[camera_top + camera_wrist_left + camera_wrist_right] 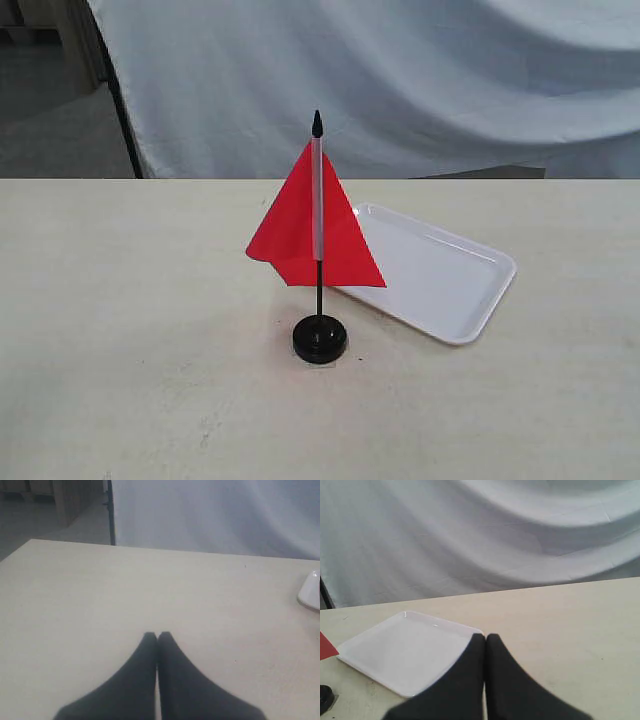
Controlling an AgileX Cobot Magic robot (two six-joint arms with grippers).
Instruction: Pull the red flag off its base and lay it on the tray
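On my exterior feed the red flag (300, 235), a small plain cloth one with a pale sleeve on a thin black pole ending in a black point, stands upright in its base (320, 339), a small round black plastic disc near the middle of the pale table (130, 330). The tray (470, 290), shallow white rectangular plastic with rounded corners and a raised rim, lies at an angle just beyond and to the right of the base, apart from it. From this angle the flag's lower right corner overlaps the tray's left end.

The left gripper (158, 636) has its two dark fingers pressed together with nothing between them, over the table well left of the tray. The right gripper (485, 637) is likewise closed tight and empty-handed, with the tray lying well ahead and to the left of its tips. A white cloth backdrop (420, 80) hangs behind the table.
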